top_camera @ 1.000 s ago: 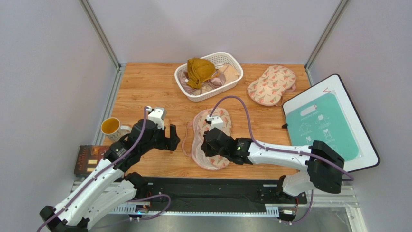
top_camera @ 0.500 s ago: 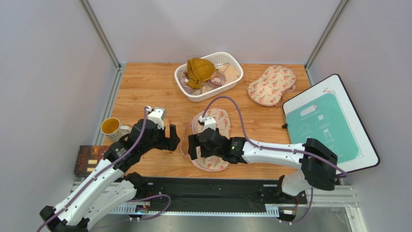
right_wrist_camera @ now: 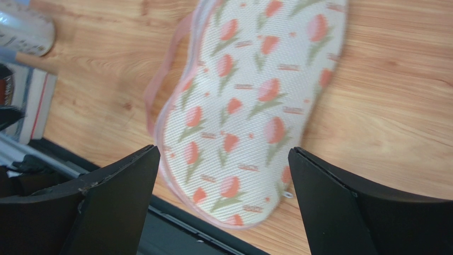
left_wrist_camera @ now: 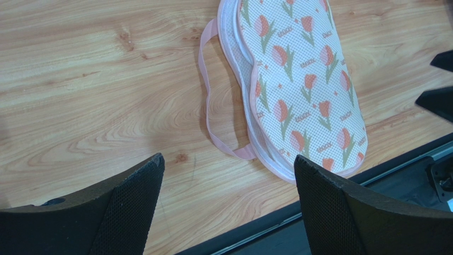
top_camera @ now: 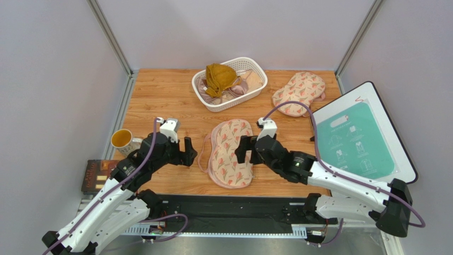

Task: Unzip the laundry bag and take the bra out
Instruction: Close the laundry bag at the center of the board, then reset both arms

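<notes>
Right pincer (top_camera: 247,153) has swung off the laundry bag (top_camera: 227,154), jaws wide.

The flowered laundry bag (top_camera: 229,153) lies flat, zip edge apparently parted; the mustard bra (top_camera: 219,76) sits bunched in the basket (top_camera: 227,105).

**Operator:** How many floral pouches are on the bench (top_camera: 159,95)?
**Technician:** Two: the laundry bag (top_camera: 229,153) and a second bag (top_camera: 299,93) of the same print.
**Operator:** Containers?
**Technician:** One white basket (top_camera: 204,99) and one mug (top_camera: 123,139).
**Operator:** Garments?
**Technician:** One mustard-yellow bra (top_camera: 219,76). The paler pieces under it cannot be counted.
**Operator:** Remaining items?
**Technician:** One teal board (top_camera: 356,141) and one book (top_camera: 98,174). Two tools: left tool (top_camera: 191,151) and right tool (top_camera: 246,151).
</notes>
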Motion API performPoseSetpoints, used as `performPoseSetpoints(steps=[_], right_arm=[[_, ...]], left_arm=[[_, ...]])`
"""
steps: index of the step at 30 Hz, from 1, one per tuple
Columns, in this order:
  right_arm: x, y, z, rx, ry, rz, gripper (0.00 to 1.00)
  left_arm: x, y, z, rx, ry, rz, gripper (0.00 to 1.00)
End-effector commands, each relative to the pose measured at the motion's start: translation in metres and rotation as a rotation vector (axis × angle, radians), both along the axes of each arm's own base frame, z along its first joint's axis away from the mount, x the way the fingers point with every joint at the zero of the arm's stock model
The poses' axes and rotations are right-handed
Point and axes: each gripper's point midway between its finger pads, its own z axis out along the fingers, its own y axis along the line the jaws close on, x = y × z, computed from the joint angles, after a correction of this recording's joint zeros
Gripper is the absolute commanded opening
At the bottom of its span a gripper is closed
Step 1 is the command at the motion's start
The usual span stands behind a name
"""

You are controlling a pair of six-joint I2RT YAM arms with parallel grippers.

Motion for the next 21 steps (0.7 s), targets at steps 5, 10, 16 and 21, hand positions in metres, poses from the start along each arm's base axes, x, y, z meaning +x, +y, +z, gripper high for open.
performPoseSetpoints(steps=[5, 10, 16, 21], right_arm=[[0.015, -0.109, -0.005, -0.045, -0.032, -0.276, 1.0], [0.008, -0.158, 0.01, -0.033, -0.108, -0.394, 1.0], [0.0, -0.183, 0.015, -0.021, -0.157, -0.448, 1.0], [-0.002, -0.189, 0.012, -0.038, -0.154, -0.462, 1.0]], left_arm=[[-0.001, 0.005, 0.015, -0.035, -0.03, 0.041, 0.96], [-0.001, 0.008, 0.02, -0.042, -0.053, 0.052, 0.97], [-0.002, 0.011, 0.021, -0.048, -0.067, 0.062, 0.96], [-0.003, 0.011, 0.025, -0.061, -0.085, 0.058, 0.96]])
